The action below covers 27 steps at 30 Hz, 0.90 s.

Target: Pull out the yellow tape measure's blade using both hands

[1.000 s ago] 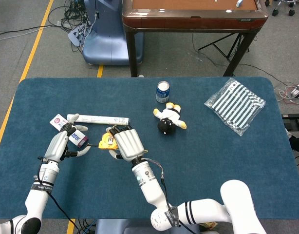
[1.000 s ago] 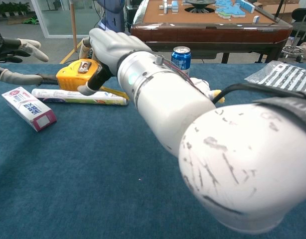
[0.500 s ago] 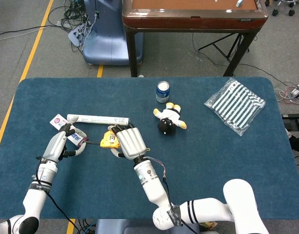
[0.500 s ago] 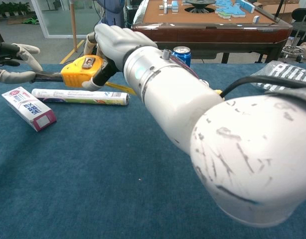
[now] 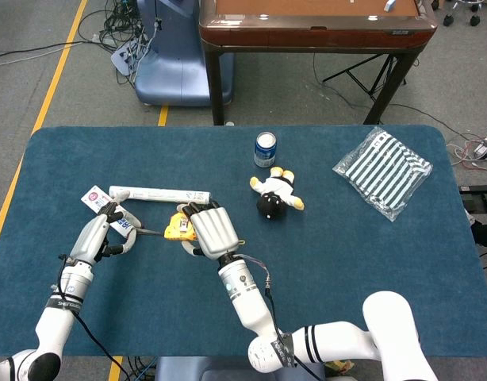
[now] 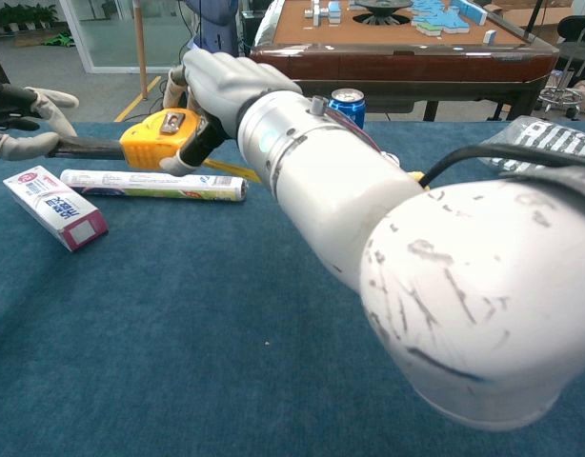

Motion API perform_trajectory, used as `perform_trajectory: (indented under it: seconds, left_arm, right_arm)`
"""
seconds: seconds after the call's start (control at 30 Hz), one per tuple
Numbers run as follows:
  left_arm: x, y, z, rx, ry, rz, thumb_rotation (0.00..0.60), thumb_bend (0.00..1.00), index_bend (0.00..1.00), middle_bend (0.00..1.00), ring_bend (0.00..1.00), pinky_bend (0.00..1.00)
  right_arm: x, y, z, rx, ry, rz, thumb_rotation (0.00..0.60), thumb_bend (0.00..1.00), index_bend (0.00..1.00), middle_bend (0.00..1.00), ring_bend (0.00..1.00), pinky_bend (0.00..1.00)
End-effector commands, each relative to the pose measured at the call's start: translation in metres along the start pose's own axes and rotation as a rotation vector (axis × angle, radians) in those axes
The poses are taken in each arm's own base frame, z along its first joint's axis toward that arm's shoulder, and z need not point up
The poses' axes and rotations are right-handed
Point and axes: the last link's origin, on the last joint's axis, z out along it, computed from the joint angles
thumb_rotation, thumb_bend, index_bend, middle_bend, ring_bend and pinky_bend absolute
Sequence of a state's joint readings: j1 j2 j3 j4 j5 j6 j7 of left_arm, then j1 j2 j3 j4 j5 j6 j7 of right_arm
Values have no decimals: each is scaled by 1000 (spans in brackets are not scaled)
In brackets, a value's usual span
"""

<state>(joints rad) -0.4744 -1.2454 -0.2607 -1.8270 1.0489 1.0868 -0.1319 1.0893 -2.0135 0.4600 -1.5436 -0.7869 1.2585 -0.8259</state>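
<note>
Blue table [image 5: 347,262], one tape measure [image 5: 178,228], two hands

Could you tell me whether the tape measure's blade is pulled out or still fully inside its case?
Partly out: a short dark blade spans from the yellow tape measure, held by the right hand, to the left hand pinching its end.

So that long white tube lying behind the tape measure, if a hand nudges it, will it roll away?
Probably yes. The white tube looks round and lies on its side on the flat blue table, so a sideways nudge would likely roll it. The cloth-like surface may slow it. It looks slim and probably light, so even a light brush could shift it.
</note>
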Motion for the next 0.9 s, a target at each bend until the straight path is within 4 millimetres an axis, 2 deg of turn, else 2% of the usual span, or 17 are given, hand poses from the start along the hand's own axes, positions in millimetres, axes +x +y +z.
perform_trajectory:
  seconds: [0.03, 0.4, 0.63, 0.9]
  left_arm:
    - [0, 0, 1, 0, -2, -1, 600, 477, 498, 63, 0, 0]
    - [0, -1, 1, -2, 3, -13, 600, 557, 548, 93, 0, 0]
    - [3, -2, -1, -8, 0, -10, 600, 563, 553, 94, 0, 0]
    - [9, -8, -9, -36, 8, 20, 600, 563, 558, 97, 0, 0]
  right_arm:
    - [0, 0, 0, 0, -1, -2, 600, 519, 496, 516, 446, 286]
    - [0, 3, 1, -7, -3, -4, 600, 518, 496, 517, 446, 286]
    - [3, 6, 0, -6, -7, -1, 600, 519, 498, 518, 446, 286]
    - [11, 20, -10, -4, -37, -7, 600, 518, 504, 522, 446, 286]
